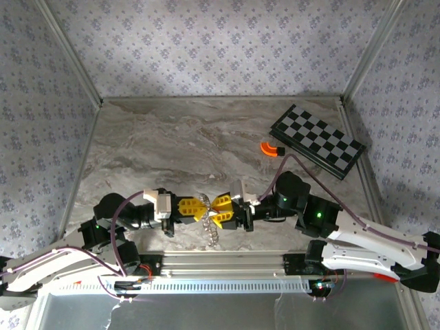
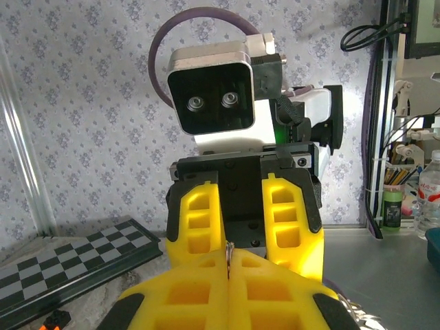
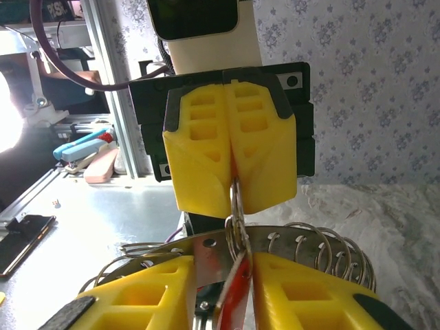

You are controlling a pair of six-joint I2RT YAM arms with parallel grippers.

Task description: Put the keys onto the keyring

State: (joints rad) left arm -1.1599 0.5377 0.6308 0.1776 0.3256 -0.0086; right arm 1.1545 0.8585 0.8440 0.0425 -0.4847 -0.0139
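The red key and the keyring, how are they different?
The key is red and small; the keyring is silvery and far bigger, with many wire loops. The key sits between the fingers of the right tool; the keyring is pinched in the shut left tool. Both are where the two tools meet.

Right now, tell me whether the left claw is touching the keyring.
Touching. Right wrist view: the left claw is shut, fingers pinching a loop of the keyring.
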